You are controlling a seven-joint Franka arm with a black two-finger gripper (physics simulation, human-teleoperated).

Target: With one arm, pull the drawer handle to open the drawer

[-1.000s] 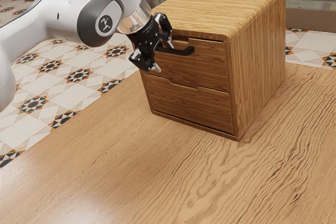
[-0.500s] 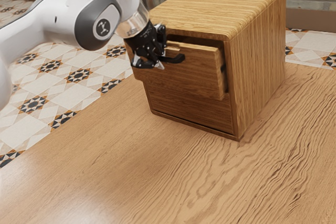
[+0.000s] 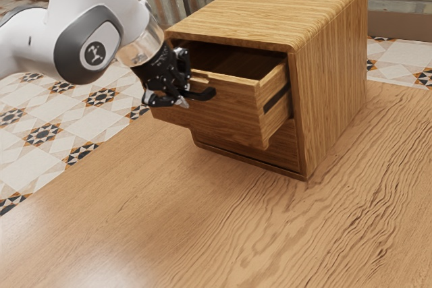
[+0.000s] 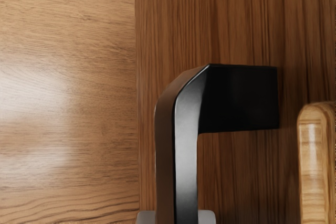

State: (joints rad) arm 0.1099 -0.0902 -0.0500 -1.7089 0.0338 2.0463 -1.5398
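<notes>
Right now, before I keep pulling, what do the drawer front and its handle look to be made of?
The drawer front looks like wood or wood veneer: warm brown, running grain lines, a low satin sheen. The handle is black and smooth, with a soft highlight along its bent edge. That suggests painted metal, though moulded plastic is possible.

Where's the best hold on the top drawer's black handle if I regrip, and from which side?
Its straight bar, head-on from the front, one finger above, one below: the black handle stands off the top drawer on bent ends, leaving a gap.
</notes>
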